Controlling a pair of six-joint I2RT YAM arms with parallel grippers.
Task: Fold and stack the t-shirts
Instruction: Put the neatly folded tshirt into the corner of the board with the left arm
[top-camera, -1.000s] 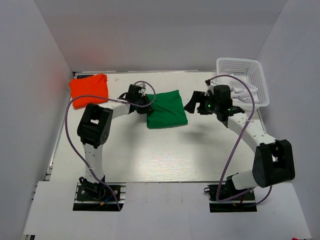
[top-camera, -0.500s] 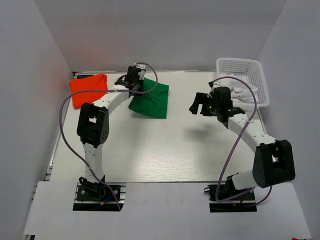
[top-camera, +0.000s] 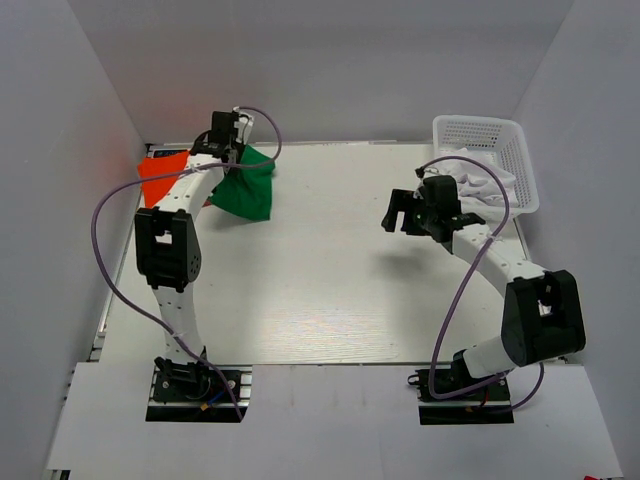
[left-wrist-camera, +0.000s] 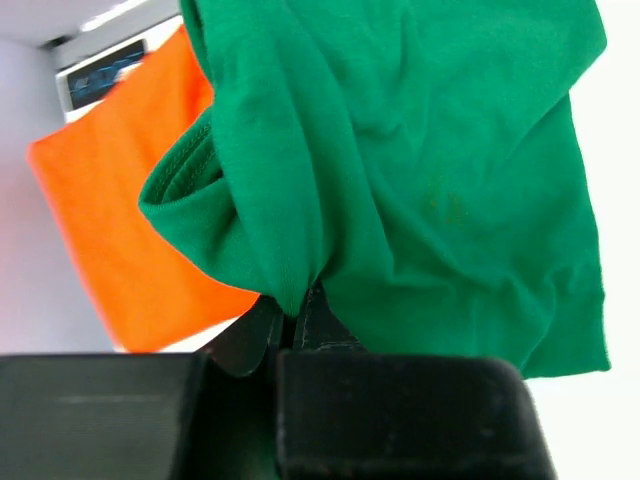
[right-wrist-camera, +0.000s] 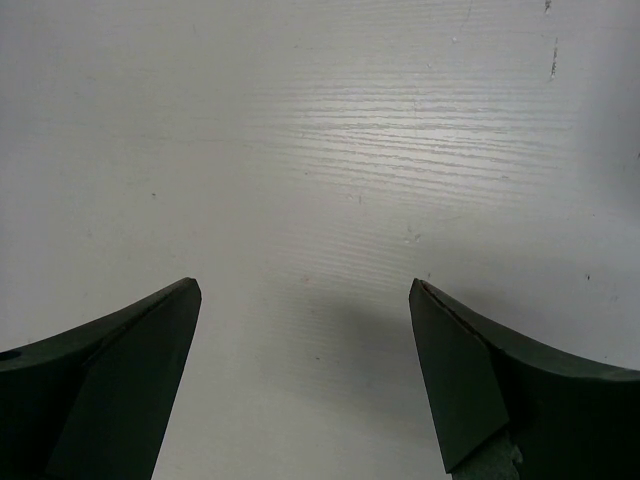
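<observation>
**while the left pincer clamps green cloth, the right one gapes over bare table**

where the orange-red t-shirt (top-camera: 158, 176) lies flat at the far left of the table (top-camera: 320, 290), the left pincer (top-camera: 232, 156) hangs just to its right, clenched on a bunched fold of the green t-shirt (top-camera: 246, 190). in the left wrist view the pincer (left-wrist-camera: 296, 322) has its tips pressed together on a hemmed edge, and the green t-shirt (left-wrist-camera: 440, 150) droops away from them in loose creases, with the orange-red t-shirt (left-wrist-camera: 120, 220) showing past its side. from above, the green cloth covers the right edge of the orange-red one; whether the two touch i cannot tell.

well to the right of the orange-red t-shirt, the right pincer (top-camera: 398, 212) hovers above the table, released and spread wide. its own camera shows the two dark fingers (right-wrist-camera: 120, 350) far apart with only the white table (right-wrist-camera: 300, 130) between them. farther right again, at the far corner, stands a white lattice basket (top-camera: 480, 128) with pale cloth inside.
</observation>
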